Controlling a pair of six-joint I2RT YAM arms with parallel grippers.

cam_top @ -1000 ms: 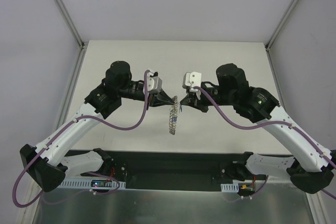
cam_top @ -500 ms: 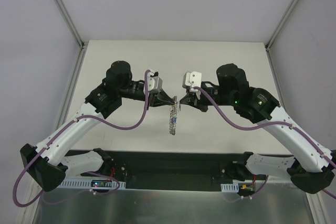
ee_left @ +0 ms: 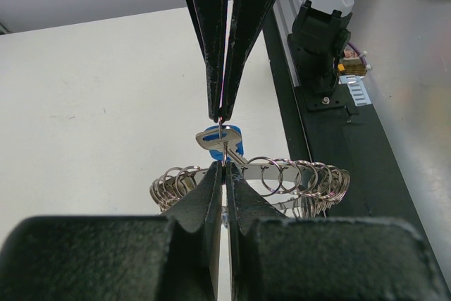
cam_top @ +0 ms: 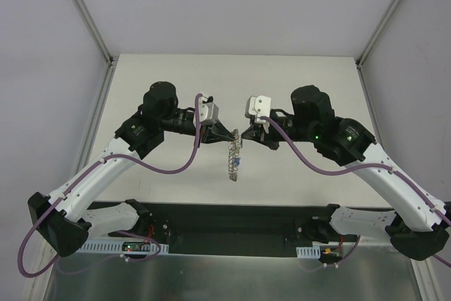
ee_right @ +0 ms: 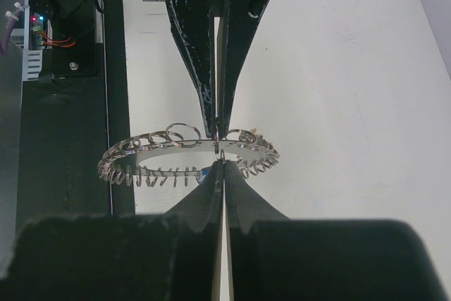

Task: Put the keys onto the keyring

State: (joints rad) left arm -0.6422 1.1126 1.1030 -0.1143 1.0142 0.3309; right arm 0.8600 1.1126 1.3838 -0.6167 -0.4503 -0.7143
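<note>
At centre frame, my left end effector (cam_top: 227, 137) is pinched tight on the rim of the keyring (cam_top: 232, 161), which hangs edge-on above the surface (cam_top: 282, 82). Just right of it, my right end effector (cam_top: 243, 136) is closed on a small rim loop beside a blue-headed key (ee_left: 232, 132)
</note>
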